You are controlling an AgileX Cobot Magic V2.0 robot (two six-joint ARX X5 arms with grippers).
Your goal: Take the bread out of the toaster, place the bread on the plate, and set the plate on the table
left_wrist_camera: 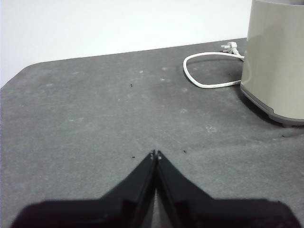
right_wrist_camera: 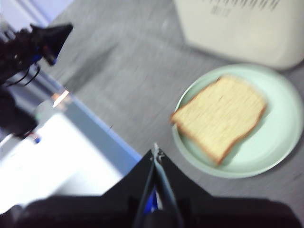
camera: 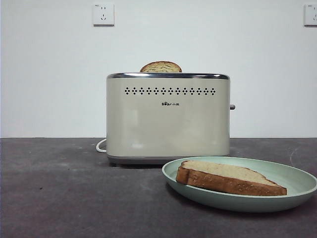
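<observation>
Bread (camera: 229, 178) is laid flat on the plate (camera: 297, 181), crumb side up, so the slice is carried by the dish and not by any gripper. The plate is set on the table (camera: 54, 193) just in front of the toaster (camera: 168, 116), toward its lever side, a short carry from the slot where the slice is judged to have come from. A second slice (camera: 161, 67) is seen only as a domed top above the toaster's chrome rim, left in its slot. A white cord (left_wrist_camera: 204, 76) is looped on the table behind the toaster, clear of the plate. The left gripper (left_wrist_camera: 156, 154) is held low over bare table, on the toaster's cord side, its jaws pressed together and holding nothing. The right gripper (right_wrist_camera: 156, 152) is held above and away from the plate, toward the table's edge; its jaws are likewise closed on nothing, though that view is blurred. With bread on plate and plate on table, the task is judged complete, and both arms are kept clear so nothing is disturbed.
</observation>
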